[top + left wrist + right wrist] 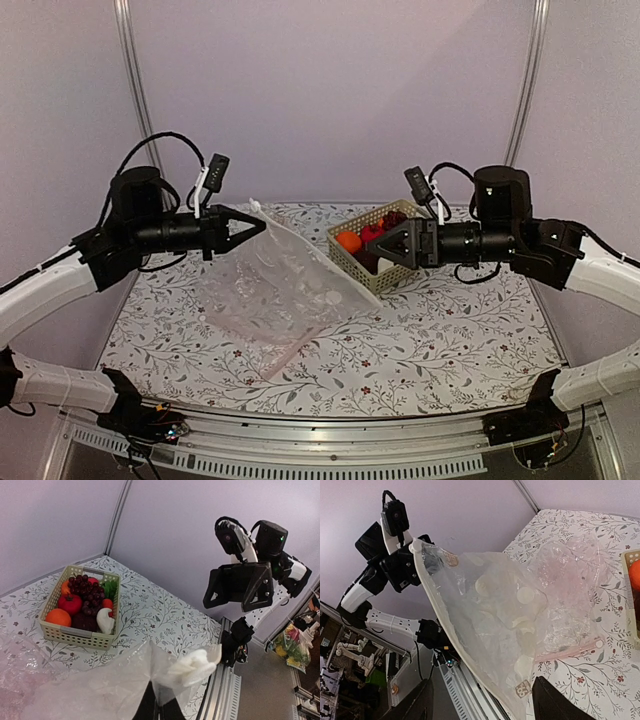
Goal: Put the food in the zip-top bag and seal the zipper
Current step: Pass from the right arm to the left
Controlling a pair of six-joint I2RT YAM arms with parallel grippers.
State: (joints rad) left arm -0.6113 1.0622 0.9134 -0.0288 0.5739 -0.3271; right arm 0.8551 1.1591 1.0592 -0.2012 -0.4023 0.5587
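Counter [450,350]: floral print, carrying everything.
Zip-top bag [280,290]: slumped on the counter, one corner lifted.
Left fingers [256,227]: pinched tight on that raised corner.
Right fingers [385,250]: spread apart, gripping nothing, partly screening the basket [75,635].
Basket: farther back, holding grapes [87,592], red fruit [70,603], orange fruit [57,616].
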